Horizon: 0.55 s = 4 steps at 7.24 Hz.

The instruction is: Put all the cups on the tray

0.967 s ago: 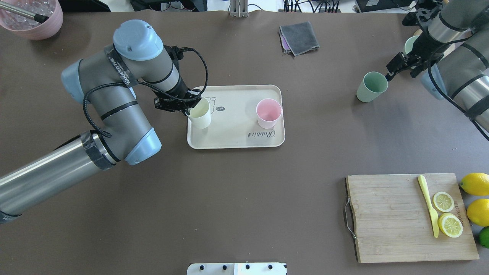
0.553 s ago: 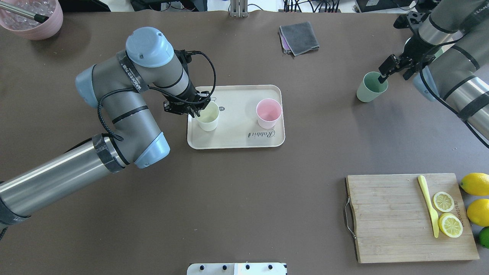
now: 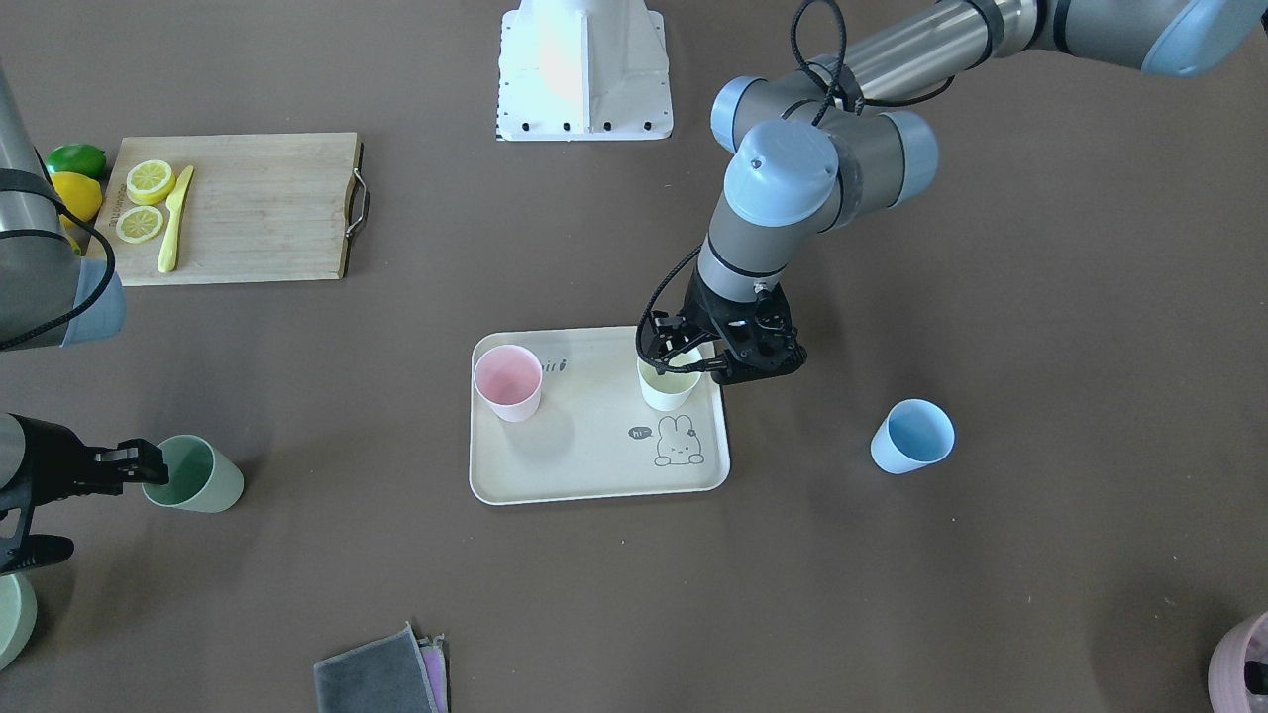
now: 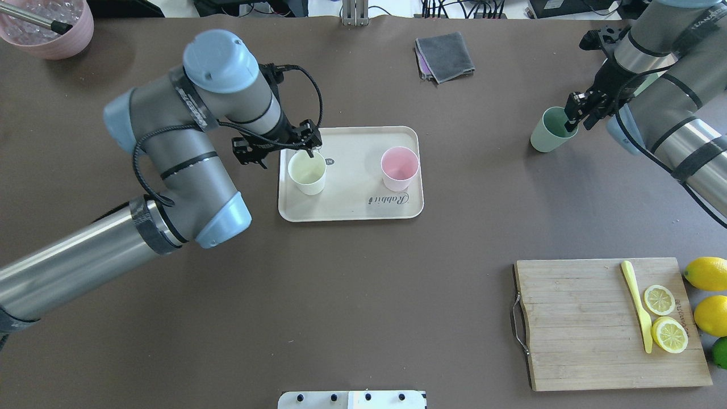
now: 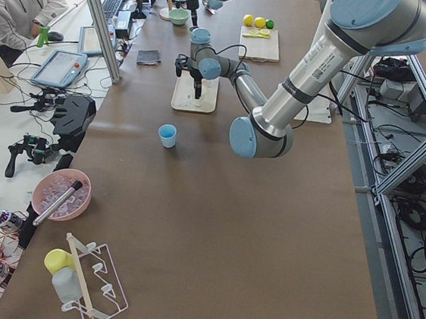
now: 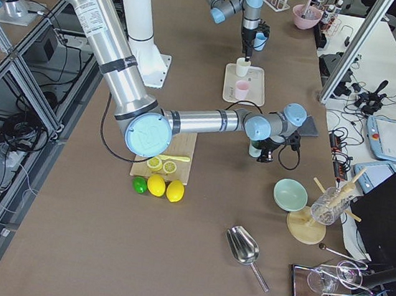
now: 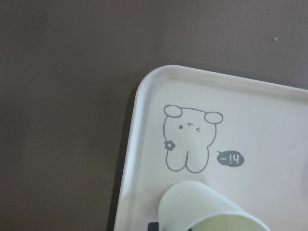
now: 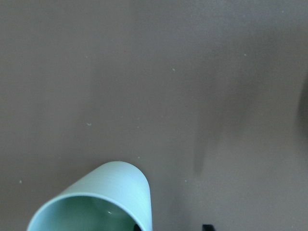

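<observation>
The cream tray (image 4: 352, 201) lies mid-table. The pink cup (image 4: 399, 168) stands on its right part and the cream-white cup (image 4: 307, 173) on its left part, next to the bunny drawing. My left gripper (image 4: 301, 149) is open, right at that cup's far rim; the left wrist view shows the cup (image 7: 207, 207) at the bottom edge. The sage green cup (image 4: 552, 129) stands on the table at the far right. My right gripper (image 4: 572, 119) is open and straddles its rim, one finger inside. The light blue cup (image 3: 912, 436) stands on the table left of the tray, hidden by my left arm in the overhead view.
A wooden cutting board (image 4: 573, 324) with lemon slices and a yellow knife lies at the front right, whole lemons beside it. A grey cloth (image 4: 444, 55) lies at the back. A mauve bowl (image 4: 48, 28) is at the back left, a pale green bowl (image 3: 12, 609) behind the right arm.
My left gripper carried the cream-white cup rightward, set it on the tray and let go. My right gripper moved left to the green cup and put one finger inside its rim.
</observation>
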Each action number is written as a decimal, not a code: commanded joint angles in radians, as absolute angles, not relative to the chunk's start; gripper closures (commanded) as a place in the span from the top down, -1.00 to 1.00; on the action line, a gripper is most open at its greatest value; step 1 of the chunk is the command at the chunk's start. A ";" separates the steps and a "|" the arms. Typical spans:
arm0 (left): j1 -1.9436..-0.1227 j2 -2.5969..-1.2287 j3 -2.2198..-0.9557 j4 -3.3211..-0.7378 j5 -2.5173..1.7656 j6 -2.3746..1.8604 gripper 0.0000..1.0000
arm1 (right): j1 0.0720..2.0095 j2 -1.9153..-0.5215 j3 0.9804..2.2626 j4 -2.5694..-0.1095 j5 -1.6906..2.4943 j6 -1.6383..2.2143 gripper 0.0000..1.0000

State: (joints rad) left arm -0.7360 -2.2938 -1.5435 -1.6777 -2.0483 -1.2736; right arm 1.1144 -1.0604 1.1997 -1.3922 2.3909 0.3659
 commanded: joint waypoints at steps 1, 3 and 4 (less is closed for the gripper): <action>-0.878 -2.140 -1.705 -1.563 -2.115 -1.002 0.97 | 1.109 -1.052 1.204 -1.394 2.396 0.382 -1.00; -0.981 -2.073 -1.640 -1.577 -2.117 -0.817 0.96 | 1.101 -0.990 1.212 -1.399 2.402 0.455 -1.00; -1.001 -2.072 -1.559 -1.619 -2.115 -0.793 0.96 | 1.079 -0.918 1.210 -1.402 2.413 0.545 -1.00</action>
State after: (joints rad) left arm -0.9603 -2.0896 -1.6369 -1.5840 -2.1148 -0.8518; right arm 1.0986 -0.9885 1.2100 -1.3987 2.4032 0.4576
